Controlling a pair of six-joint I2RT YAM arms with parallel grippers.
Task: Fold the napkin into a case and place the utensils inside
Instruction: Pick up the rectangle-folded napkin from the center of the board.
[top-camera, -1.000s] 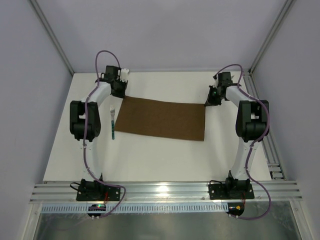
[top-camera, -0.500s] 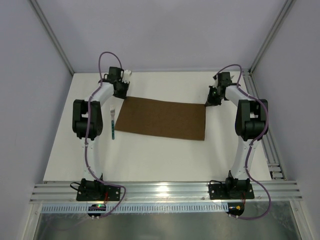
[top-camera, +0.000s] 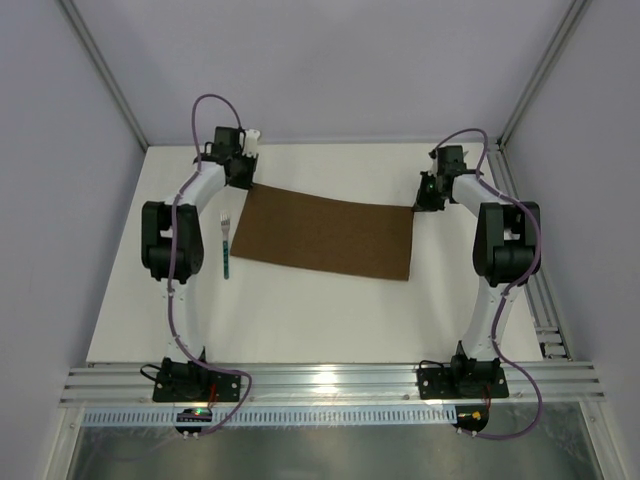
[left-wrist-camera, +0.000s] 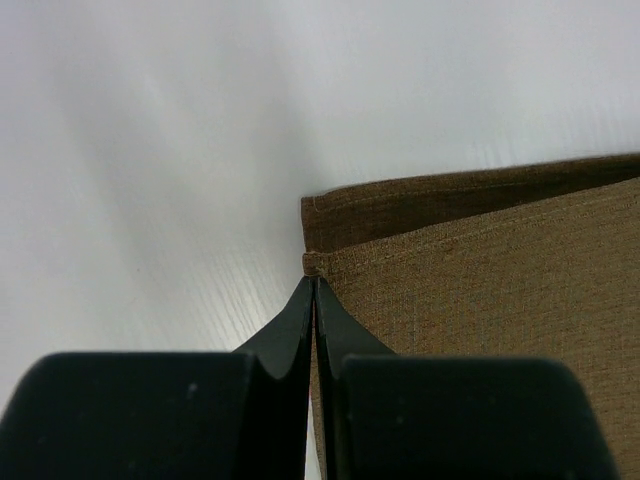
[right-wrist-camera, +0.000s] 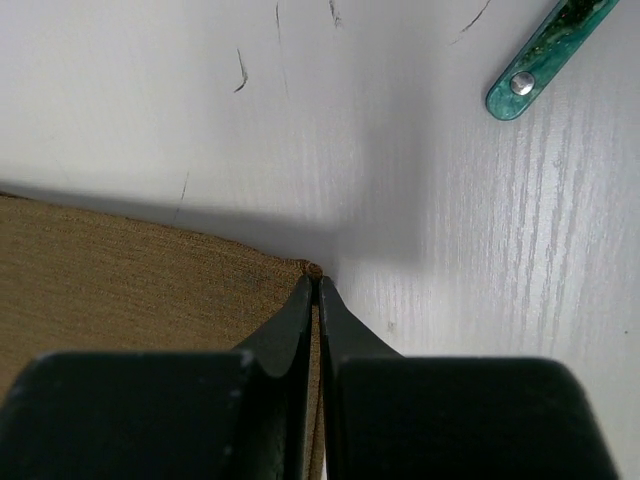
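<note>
The far-left corner of the napkin (top-camera: 330, 235) has been drawn slightly farther back since a second ago; it is pinched by the clenched left tool (left-wrist-camera: 314, 283). The fork (top-camera: 227, 245) is seen on the worktop (top-camera: 300, 310) just left of the doubled cloth. The far-right corner is gripped by the clenched right tool (right-wrist-camera: 316, 281).

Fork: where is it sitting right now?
In the top view the fork lies on the left, between the left arm and the napkin, beside its left edge, tines toward the far wall.
</note>
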